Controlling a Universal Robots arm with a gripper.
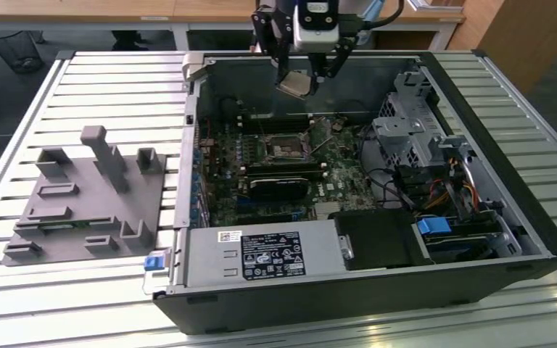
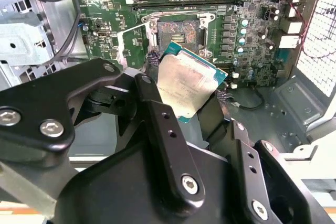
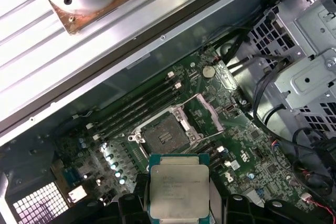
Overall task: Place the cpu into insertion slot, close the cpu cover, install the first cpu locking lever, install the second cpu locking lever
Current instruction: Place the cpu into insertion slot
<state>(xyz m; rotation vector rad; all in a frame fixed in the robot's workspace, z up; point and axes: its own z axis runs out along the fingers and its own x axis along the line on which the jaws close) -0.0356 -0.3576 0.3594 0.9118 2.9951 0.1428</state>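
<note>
Hanging over the open black computer case [image 1: 356, 308], the jaws pinch the flat silvery square cpu [image 1: 295, 83], at 12 o'clock from the black-rimmed square insertion slot [image 1: 283, 147] in the exterior view.

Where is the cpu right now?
In the exterior view the cpu sits in the gripper, raised above the open computer case, apart from the empty insertion slot.

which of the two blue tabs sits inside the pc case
The blue tab on the drive bay, toward the exterior view's right. The other blue tab sticks outside the case wall, near the grey fixture.
</note>
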